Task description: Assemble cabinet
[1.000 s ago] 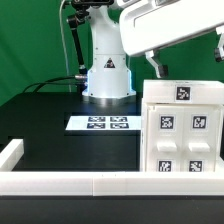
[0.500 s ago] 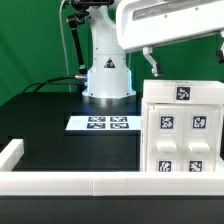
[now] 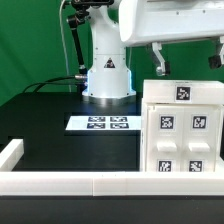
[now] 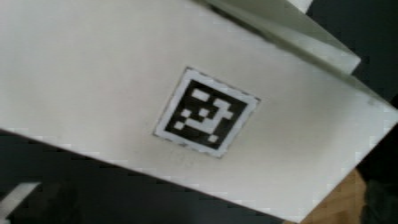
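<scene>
The cabinet (image 3: 183, 130) is a large white box with black-and-white tags, standing on the black table at the exterior view's right. One tag is on its top and several are on its front. My gripper (image 3: 187, 62) hangs just above the cabinet's top, apart from it, with its two dark fingers (image 3: 157, 63) spread wide and nothing between them. In the wrist view the cabinet's white top (image 4: 125, 90) with one tag (image 4: 210, 112) fills the picture, and my fingertips show at the bottom corners.
The marker board (image 3: 100, 123) lies flat at the middle of the table, in front of the robot base (image 3: 107, 75). A low white border rail (image 3: 70, 183) runs along the front and left edges. Cables hang at the back left.
The hand has turned in place above the cabinet. A second finger still shows at the right edge. The cabinet has not moved.
</scene>
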Controlling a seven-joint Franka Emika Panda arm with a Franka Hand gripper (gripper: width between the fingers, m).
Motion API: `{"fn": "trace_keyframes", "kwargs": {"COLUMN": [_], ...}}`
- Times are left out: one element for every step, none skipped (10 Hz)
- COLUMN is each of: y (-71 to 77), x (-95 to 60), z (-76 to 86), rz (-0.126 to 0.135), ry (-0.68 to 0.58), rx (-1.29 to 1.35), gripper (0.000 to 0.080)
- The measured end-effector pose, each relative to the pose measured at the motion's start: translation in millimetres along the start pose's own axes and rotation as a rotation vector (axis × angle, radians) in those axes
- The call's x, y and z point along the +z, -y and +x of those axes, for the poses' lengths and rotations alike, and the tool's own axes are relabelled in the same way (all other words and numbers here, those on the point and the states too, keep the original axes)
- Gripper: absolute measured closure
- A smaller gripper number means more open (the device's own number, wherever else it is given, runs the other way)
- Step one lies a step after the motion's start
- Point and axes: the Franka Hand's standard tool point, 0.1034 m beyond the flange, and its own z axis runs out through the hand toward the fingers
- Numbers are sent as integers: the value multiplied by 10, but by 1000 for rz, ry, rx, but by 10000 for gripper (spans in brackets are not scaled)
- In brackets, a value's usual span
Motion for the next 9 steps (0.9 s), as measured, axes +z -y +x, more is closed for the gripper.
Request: {"fn": "trace_keyframes", "kwargs": {"y": [-16, -35, -24, 4, 10, 9, 7, 5, 8], "x": [0, 1, 10, 37, 48, 51, 56, 60, 83], "z": [-9, -21, -32, -46, -54, -61, -78, -83, -101], "rz": [-4, -6, -10, -15, -30, -41, -42, -47, -51], "ry": [3, 8, 19, 35, 54, 70, 83, 95, 109], "rx": [-122, -254, -396, -481, -632, -743, -798, -876, -943], "gripper": [2, 2, 2, 2, 2, 2, 2, 2, 2]}}
